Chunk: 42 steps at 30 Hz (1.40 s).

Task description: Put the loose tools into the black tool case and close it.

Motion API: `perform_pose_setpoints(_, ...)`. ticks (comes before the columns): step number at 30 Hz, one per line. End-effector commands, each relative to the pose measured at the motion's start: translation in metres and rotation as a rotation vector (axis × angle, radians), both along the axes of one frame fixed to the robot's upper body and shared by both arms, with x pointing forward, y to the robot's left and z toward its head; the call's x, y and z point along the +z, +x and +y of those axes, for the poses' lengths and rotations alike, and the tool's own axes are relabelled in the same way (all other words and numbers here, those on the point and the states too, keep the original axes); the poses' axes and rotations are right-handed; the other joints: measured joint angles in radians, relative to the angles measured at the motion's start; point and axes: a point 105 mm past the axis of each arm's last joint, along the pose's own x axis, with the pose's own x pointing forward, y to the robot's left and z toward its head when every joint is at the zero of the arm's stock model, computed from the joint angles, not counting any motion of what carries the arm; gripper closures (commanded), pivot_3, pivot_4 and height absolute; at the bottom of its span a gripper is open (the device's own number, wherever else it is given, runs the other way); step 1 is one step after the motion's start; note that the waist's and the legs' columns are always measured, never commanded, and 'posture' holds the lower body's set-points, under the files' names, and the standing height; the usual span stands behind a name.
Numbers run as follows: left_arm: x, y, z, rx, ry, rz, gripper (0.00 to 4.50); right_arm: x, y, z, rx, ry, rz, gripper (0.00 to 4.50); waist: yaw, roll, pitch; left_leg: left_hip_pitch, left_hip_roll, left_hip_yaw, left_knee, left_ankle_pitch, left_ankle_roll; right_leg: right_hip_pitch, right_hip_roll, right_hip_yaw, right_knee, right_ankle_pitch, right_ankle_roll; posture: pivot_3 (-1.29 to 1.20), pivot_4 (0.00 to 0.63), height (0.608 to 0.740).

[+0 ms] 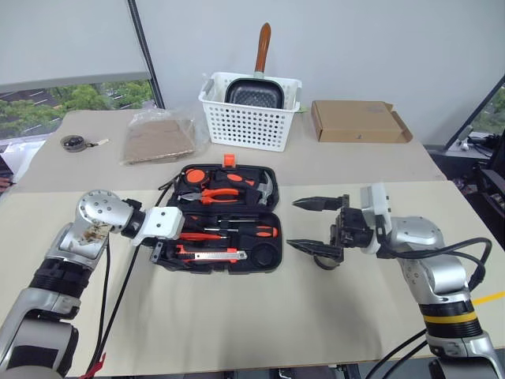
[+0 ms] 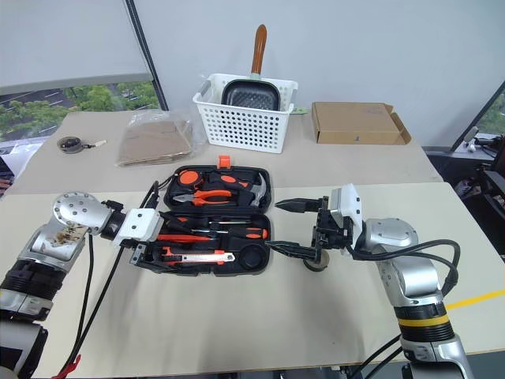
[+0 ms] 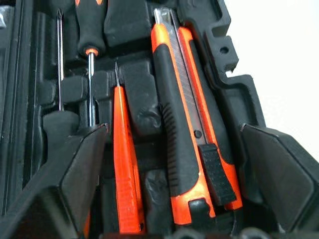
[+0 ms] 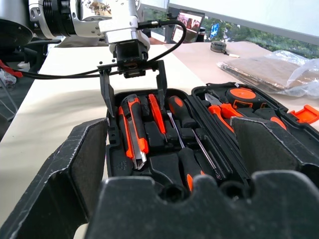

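The black tool case (image 1: 276,237) lies open in the middle of the table. Its near half holds the orange-black utility knife (image 3: 184,134), the slim orange tester screwdriver (image 3: 124,169) and two black-and-orange screwdrivers (image 4: 180,113). My left gripper (image 4: 135,107) hangs over the case's left end, open, with one finger on each side of the knife and tester and gripping neither. My right gripper (image 1: 293,223) stands open just right of the case, pointing at it, with nothing between its fingers. A small grey-brown tape roll (image 2: 318,264) lies on the table under its lower finger.
Orange-handled pliers and a hammer (image 1: 225,192) fill the case's far half. Behind the case stand a white lattice basket (image 1: 251,118) with a pan, a brown cardboard box (image 1: 359,120) and a bagged brown board (image 1: 160,136). A dark disc with a cord (image 1: 73,143) lies far left.
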Motion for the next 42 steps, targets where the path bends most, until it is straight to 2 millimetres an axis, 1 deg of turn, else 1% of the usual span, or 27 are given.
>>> perform_pose_setpoints(1,0.042,-0.006,-0.008,-0.011,-0.150,-0.013,0.05,0.010,-0.001,0.002,0.019,0.007,-0.043,0.00,0.000,0.000,0.000,0.000,0.000,0.000,0.000,0.000,0.000,0.000,0.000,0.000,0.000,0.000,0.000,0.00,0.150,0.700)
perform_pose_setpoints(3,0.048,-0.006,-0.013,-0.001,-0.200,-0.008,0.05,0.009,-0.002,0.002,0.023,0.006,-0.041,0.00,0.000,0.000,0.000,0.000,0.000,0.000,0.000,0.000,0.000,0.000,0.000,0.000,0.000,0.000,0.000,0.00,0.150,0.700)
perform_pose_setpoints(5,0.046,-0.006,-0.016,0.007,-0.210,-0.015,0.57,0.009,-0.002,0.002,0.025,0.004,-0.039,0.00,0.000,0.000,0.000,0.001,0.000,0.000,0.000,0.000,0.000,0.001,0.000,0.001,0.001,0.000,0.000,0.00,0.150,0.700)
perform_pose_setpoints(6,0.042,-0.007,-0.019,0.003,-0.206,-0.012,0.81,0.009,-0.001,0.003,0.027,0.003,-0.039,0.00,0.000,0.000,0.000,0.001,0.000,0.000,0.000,0.000,0.000,0.001,0.000,0.000,0.001,0.000,0.000,0.00,0.150,0.700)
perform_pose_setpoints(9,0.030,-0.011,-0.027,-0.009,-0.215,0.033,1.88,0.007,-0.002,0.003,0.035,-0.010,-0.037,0.00,0.000,0.000,0.000,0.002,0.000,0.000,0.000,0.000,0.000,0.002,0.000,0.001,0.001,0.000,0.000,0.00,0.150,0.700)
perform_pose_setpoints(11,0.018,-0.013,-0.030,-0.021,-0.184,0.032,2.64,0.005,-0.002,0.003,0.039,-0.028,-0.040,0.00,0.000,0.000,0.000,0.002,0.000,0.000,0.000,0.000,0.000,0.002,0.000,0.001,0.001,0.000,0.000,0.00,0.150,0.700)
perform_pose_setpoints(12,0.013,-0.011,-0.030,-0.016,-0.174,0.024,2.90,0.005,-0.003,0.002,0.039,-0.031,-0.040,0.00,0.000,0.000,0.000,0.002,0.000,0.000,0.001,0.000,0.000,0.002,0.000,0.001,0.001,0.000,0.000,0.00,0.150,0.700)
perform_pose_setpoints(13,0.010,-0.010,-0.031,-0.011,-0.170,0.022,3.32,0.004,-0.003,0.002,0.039,-0.032,-0.040,0.00,0.000,0.000,0.000,0.002,0.000,0.000,0.001,0.000,0.000,0.002,0.000,0.001,0.001,0.000,0.000,0.00,0.150,0.700)
perform_pose_setpoints(14,0.007,-0.008,-0.031,-0.004,-0.171,0.025,3.57,0.004,-0.002,0.001,0.038,-0.032,-0.040,0.00,0.000,0.000,0.000,0.002,0.000,0.000,0.001,0.000,0.000,0.002,0.000,0.001,0.001,0.000,0.000,0.00,0.150,0.700)
perform_pose_setpoints(15,0.005,-0.007,-0.031,0.004,-0.174,0.032,4.05,0.004,-0.002,0.001,0.037,-0.033,-0.040,0.00,0.000,0.000,0.000,0.002,0.000,0.000,0.001,0.000,0.000,0.002,0.000,0.001,0.001,0.000,0.000,0.00,0.150,0.700)
perform_pose_setpoints(16,0.000,-0.005,-0.032,0.018,-0.190,0.058,4.38,0.004,-0.002,0.000,0.037,-0.034,-0.040,0.00,0.000,0.000,0.000,0.002,0.000,-0.001,0.001,0.000,0.000,0.002,0.000,0.001,0.001,0.000,0.000,0.00,0.150,0.700)
perform_pose_setpoints(19,-0.018,-0.001,-0.032,0.034,-0.177,0.093,4.45,0.003,-0.001,0.000,0.037,-0.035,-0.039,0.00,0.001,0.000,0.000,0.003,0.000,-0.001,0.001,0.000,0.001,0.002,0.000,0.001,0.002,0.000,0.000,0.00,0.150,0.700)
perform_pose_setpoints(22,-0.041,-0.002,-0.031,0.033,-0.130,0.120,4.45,0.003,-0.001,0.002,0.043,-0.034,-0.042,0.00,0.000,0.000,0.000,0.003,0.000,-0.001,0.001,0.000,0.001,0.002,0.000,0.001,0.002,0.000,0.000,0.00,0.150,0.700)
perform_pose_setpoints(26,-0.055,-0.003,-0.029,0.019,-0.095,0.128,4.45,0.004,0.000,0.001,0.040,-0.036,-0.045,0.00,0.002,0.001,-0.002,0.006,0.000,-0.001,0.001,-0.001,0.002,0.006,0.000,0.000,0.001,0.000,0.000,0.00,0.150,0.700)
perform_pose_setpoints(30,-0.072,0.004,-0.022,0.055,-0.046,0.109,4.45,0.005,-0.001,0.002,0.038,-0.037,-0.046,0.00,0.004,0.002,-0.002,0.015,0.000,-0.002,0.001,-0.002,0.004,0.015,-0.002,-0.001,0.001,0.000,0.000,0.00,0.150,0.700)
perform_pose_setpoints(36,-0.079,0.007,-0.020,0.073,-0.042,0.116,4.45,0.004,-0.001,0.001,0.030,-0.048,-0.042,0.00,0.004,0.004,-0.003,0.018,0.000,-0.004,0.001,-0.004,0.000,0.017,-0.004,0.000,0.001,0.001,0.002,0.00,0.150,0.700)
perform_pose_setpoints(38,-0.077,0.009,-0.022,0.083,-0.065,0.103,4.45,0.003,-0.001,0.000,0.025,-0.062,-0.038,0.00,0.004,0.005,-0.004,0.018,0.000,-0.004,0.001,-0.004,-0.001,0.017,-0.004,0.000,0.001,0.001,0.003,0.00,0.150,0.700)
perform_pose_setpoints(39,-0.073,0.011,-0.024,0.087,-0.087,0.091,4.45,0.001,0.000,-0.001,0.018,-0.076,-0.035,0.00,0.005,0.005,-0.004,0.018,0.000,-0.004,0.001,-0.004,-0.001,0.017,-0.004,0.000,0.001,0.002,0.003,0.00,0.150,0.700)
perform_pose_setpoints(42,-0.050,0.018,-0.030,0.105,-0.190,0.055,4.45,-0.006,-0.001,-0.010,-0.007,-0.135,-0.016,0.00,0.010,0.005,-0.004,0.017,0.000,-0.004,0.001,-0.003,-0.001,0.017,-0.005,-0.001,0.001,0.002,0.004,0.00,0.150,0.700)
